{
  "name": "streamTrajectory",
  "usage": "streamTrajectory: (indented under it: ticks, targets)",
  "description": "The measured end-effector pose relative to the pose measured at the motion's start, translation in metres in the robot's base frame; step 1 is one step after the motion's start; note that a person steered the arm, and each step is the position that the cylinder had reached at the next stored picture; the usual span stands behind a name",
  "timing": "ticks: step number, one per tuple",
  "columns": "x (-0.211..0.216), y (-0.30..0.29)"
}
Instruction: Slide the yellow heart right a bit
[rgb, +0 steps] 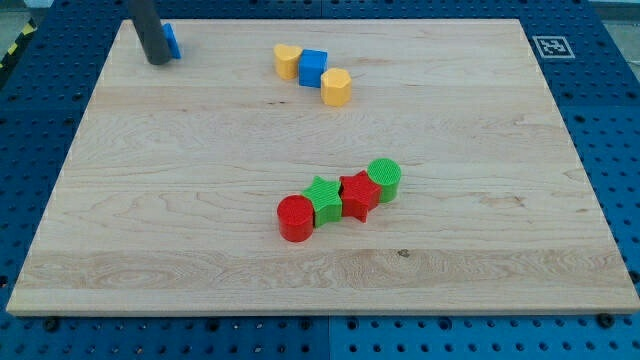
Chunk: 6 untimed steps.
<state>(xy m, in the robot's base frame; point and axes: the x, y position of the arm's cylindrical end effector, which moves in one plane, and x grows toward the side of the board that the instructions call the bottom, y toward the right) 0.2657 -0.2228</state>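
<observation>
Camera view, upper part of table (200, 200): yellow heart (287, 61) touching blue cube (313, 68), yellow hexagon block (336, 87) just beyond. Rod only, no jaws to report; my tip (158, 62) far left, against a small blue block (172, 41). Lower centre: red cylinder (295, 218), green star (323, 198), red star (359, 194), green cylinder (384, 179) in a touching row.

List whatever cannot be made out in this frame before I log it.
- The small blue block at the view's top left: the straight dark rod covers its left part, so its full shape is unreadable.
- The rod's upper part: cut off by the view's top edge.
- Whether my tip touches that blue block: cannot tell.
- The yellow heart-shaped block: its right side meets the blue cube; any gap is too small to see.
</observation>
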Motion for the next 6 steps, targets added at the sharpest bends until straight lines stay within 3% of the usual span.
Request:
streamTrajectory:
  ticks: [2, 4, 6]
  targets:
    - [-0.011, 0.041]
    - [0.011, 0.189]
    - [0.011, 0.266]
